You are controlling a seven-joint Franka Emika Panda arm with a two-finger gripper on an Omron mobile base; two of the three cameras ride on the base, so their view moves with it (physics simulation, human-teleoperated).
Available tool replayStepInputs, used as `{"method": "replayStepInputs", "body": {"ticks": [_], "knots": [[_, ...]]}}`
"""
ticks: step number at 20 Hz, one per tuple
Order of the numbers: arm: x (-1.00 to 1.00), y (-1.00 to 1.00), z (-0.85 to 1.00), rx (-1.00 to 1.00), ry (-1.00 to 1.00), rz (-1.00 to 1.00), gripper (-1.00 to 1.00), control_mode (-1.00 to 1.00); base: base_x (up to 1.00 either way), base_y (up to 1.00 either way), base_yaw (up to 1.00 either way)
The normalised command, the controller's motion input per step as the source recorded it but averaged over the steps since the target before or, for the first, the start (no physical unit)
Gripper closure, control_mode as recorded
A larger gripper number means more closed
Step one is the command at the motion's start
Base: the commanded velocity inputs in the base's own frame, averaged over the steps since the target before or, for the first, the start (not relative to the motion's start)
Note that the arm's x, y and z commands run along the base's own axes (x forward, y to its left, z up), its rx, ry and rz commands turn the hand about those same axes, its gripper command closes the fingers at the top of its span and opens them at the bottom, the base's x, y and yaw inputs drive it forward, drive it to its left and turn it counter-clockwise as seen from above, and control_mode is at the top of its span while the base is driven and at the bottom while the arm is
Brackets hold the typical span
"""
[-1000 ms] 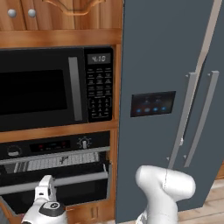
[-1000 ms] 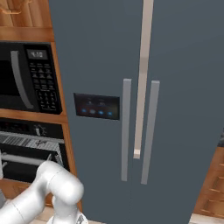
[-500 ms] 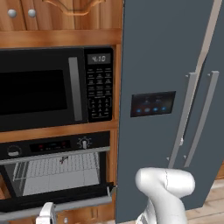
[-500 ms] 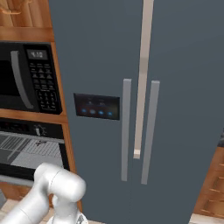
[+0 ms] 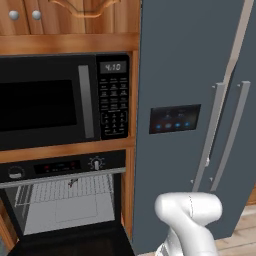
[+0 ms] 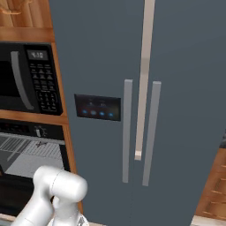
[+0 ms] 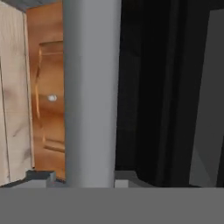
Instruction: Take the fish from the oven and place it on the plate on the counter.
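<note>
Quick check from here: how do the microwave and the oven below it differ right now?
The microwave is shut, its dark window showing nothing inside; the oven stands open, its door dropped forward, with wire racks and a grey interior showing. The microwave has a keypad and clock display at its right; the oven has a narrow panel with a knob along its top. The microwave sits higher in the wooden cabinet, the oven beneath it. Both are black and built in beside the fridge.

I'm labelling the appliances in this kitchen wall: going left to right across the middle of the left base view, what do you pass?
Microwave door → microwave keypad → wooden cabinet post → fridge control panel → fridge door handles.
</note>
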Motion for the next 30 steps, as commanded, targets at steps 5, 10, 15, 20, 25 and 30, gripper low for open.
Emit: {"method": "replayStepInputs", "body": {"ticks": [5,10,15,20,25,30], "knots": [[-0.69,0.00,-0.10,0.00,-0.10,0.00,1.00,-1.00,0.00,0.00,0.00],[-0.49,0.08,0.24,0.00,-0.18,0.00,-1.00,-1.00,0.00,0.00,0.00],[-1.00,0.16,0.64,0.00,-0.21,0.05,-1.00,-1.00,0.00,0.00,0.00],[-0.88,0.25,0.99,0.00,-0.17,0.11,-1.00,-1.00,0.00,0.00,0.00],[0.07,0.09,0.90,0.00,-0.10,0.11,-1.00,-1.00,0.00,0.00,0.00],[0.59,-0.03,0.99,0.05,0.00,0.06,-1.00,-1.00,0.00,0.00,0.00]]}}
